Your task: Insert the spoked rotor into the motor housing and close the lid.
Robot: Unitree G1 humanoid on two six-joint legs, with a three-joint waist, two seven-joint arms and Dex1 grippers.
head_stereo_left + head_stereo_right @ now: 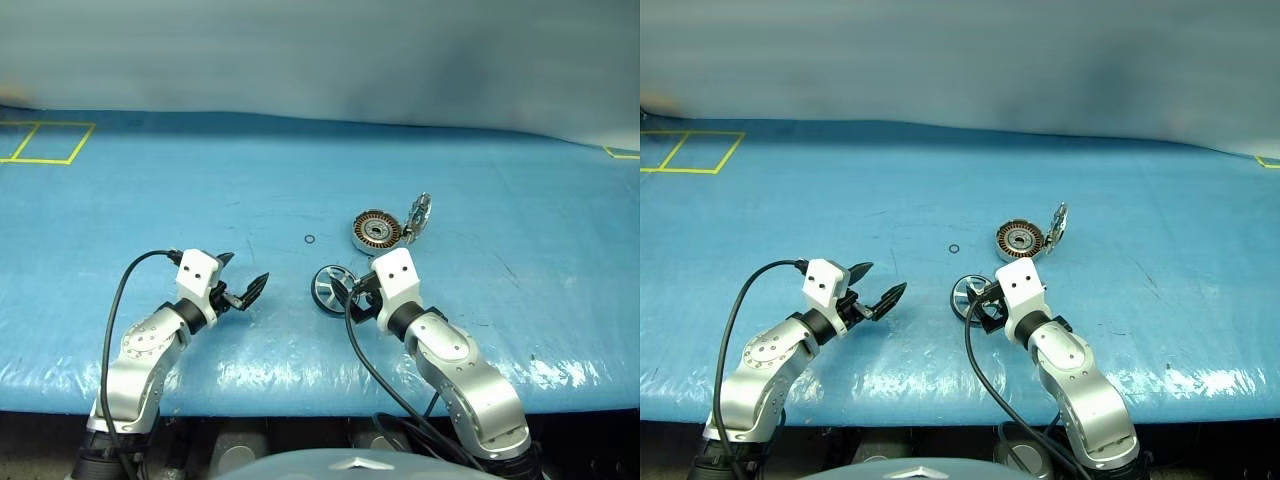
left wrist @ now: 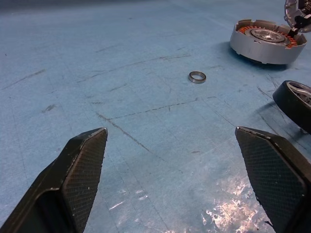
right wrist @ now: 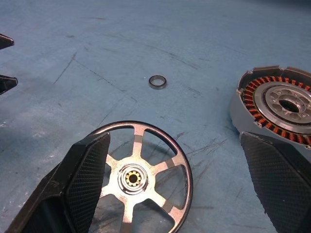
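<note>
The spoked rotor (image 3: 141, 177), a silver wheel with a dark rim, lies tilted on the blue table. My right gripper (image 3: 175, 141) hovers open over it, one finger (image 3: 82, 179) above its rim and nothing gripped. Just beyond stands the motor housing (image 1: 377, 231), a grey puck with copper windings (image 3: 272, 104). Its lid (image 1: 418, 215) stands tilted up on the hinge at the housing's far right side. My left gripper (image 1: 245, 275) is open and empty over bare table, left of the rotor.
A small metal ring (image 1: 309, 239) lies loose on the table between the grippers, a little farther out. Yellow tape squares (image 1: 45, 142) mark the far left, and a yellow corner (image 1: 620, 153) the far right. The table's front edge (image 1: 300, 400) runs just below the arms.
</note>
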